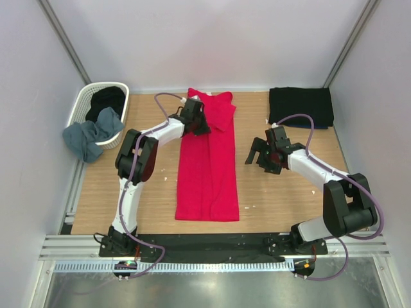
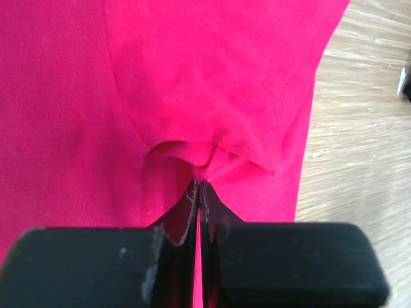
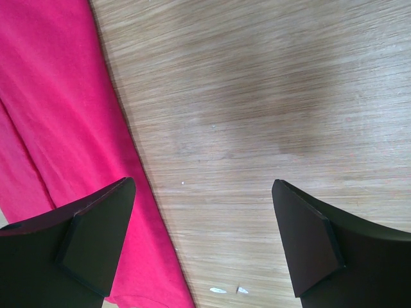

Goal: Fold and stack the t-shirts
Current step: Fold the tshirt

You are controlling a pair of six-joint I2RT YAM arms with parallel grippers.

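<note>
White lattice basket (image 1: 78, 108) sits at far left corner of bench (image 1: 282, 199). Inside it a crumpled black t-shirt (image 1: 106, 98) fills the far part; grey-blue t-shirt (image 1: 90, 136) is half in, draped over the near rim and hanging out past the basket's left-near side. Red t-shirt (image 1: 209, 163) lies flat mid-bench as a long narrow strip, sides folded in, running from far edge toward the arms; the collar end is at the far end, with one sleeve sticking out on the right. Left end effector (image 1: 198, 123) is at the far-left part of that strip, fingertips (image 2: 191, 204) pressed together and clamped on a small raised pinch of red cloth, fabric puckered right at the tips. Right end effector (image 1: 260, 153) is over bare wood just right of the red strip, fingers (image 3: 96, 240) wide apart, nothing between them; the left finger overlaps the shirt's edge in the wrist view, contact unclear. Folded black t-shirt (image 1: 300, 107) lies as a neat rectangle at far right of bench, well apart from the red one.
</note>
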